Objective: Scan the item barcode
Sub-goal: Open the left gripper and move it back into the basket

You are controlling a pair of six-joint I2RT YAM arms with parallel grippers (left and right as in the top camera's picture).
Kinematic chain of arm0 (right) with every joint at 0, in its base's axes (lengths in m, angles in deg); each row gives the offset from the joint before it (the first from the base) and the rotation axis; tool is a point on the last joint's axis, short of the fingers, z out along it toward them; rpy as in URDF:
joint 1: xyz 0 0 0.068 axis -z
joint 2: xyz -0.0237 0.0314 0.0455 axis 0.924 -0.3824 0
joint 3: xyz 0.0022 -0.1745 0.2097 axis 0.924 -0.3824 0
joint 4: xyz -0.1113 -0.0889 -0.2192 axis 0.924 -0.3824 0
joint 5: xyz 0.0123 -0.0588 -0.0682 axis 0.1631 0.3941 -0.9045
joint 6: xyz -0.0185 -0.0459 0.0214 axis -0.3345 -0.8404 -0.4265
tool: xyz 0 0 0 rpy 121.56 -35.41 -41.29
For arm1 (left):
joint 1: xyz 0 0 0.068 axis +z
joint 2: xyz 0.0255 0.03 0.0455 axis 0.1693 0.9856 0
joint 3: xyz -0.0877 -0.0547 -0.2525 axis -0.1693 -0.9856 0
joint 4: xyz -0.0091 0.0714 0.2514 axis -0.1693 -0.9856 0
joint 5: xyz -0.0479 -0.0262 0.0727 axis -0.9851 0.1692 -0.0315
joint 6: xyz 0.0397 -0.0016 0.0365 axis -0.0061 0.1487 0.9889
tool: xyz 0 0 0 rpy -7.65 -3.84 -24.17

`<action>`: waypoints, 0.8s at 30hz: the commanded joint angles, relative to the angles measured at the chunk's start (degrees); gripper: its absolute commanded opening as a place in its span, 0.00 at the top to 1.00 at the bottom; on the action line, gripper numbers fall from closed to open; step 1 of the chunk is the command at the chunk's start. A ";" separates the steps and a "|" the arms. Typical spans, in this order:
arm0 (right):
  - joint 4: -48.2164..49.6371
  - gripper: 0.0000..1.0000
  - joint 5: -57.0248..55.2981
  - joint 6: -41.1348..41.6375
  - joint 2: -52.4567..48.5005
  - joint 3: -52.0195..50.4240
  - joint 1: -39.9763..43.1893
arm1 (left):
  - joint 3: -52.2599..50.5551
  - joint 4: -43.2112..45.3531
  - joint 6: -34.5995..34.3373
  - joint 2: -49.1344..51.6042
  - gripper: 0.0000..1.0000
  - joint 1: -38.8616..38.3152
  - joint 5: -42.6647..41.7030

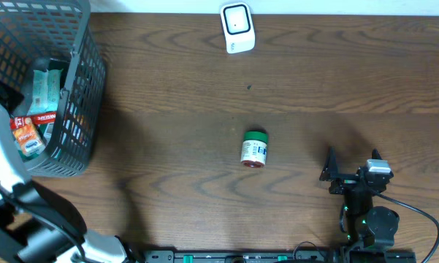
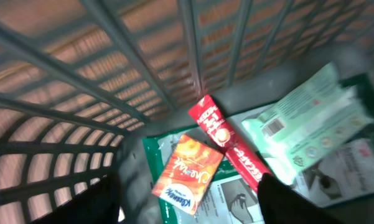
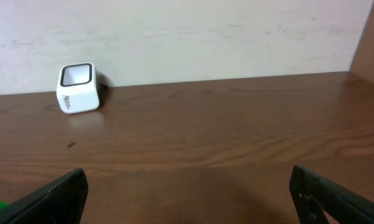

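**Scan not done: jar lies loose mid-worktop, both jaws empty**

Far left: mesh basket (image 1: 88, 109) with the left gripper (image 2: 187, 182) reached down inside it. Its jaws are spread and grip nothing. Under them lie an orange packet (image 2: 188, 174), a red stick packet (image 2: 227, 143) and a green wipes pack (image 2: 305, 121), all loose on the basket floor. Probably goods already handled, but I can't confirm that.

Centre, far edge: white barcode scanner (image 1: 237, 28), nothing in front of it.

Centre: green-lidded jar (image 1: 254, 149) on its side on the worktop (image 1: 168, 88), well apart from the scanner and from both arms. It looks like the item to scan.

Near right: right gripper (image 1: 352, 162), jaws wide apart and empty, right of the jar and not touching it.

Left to do: grasp the jar, show its barcode to the scanner.
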 commanded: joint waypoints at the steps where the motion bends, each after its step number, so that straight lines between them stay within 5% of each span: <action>1: -0.17 0.01 -0.11 0.74 0.31 -0.09 0.39 | 1.16 0.07 1.79 4.17 0.17 0.39 0.74; 24: -0.17 0.01 -0.11 0.74 0.31 -0.09 0.39 | -0.68 -0.39 2.21 18.36 0.09 0.70 0.66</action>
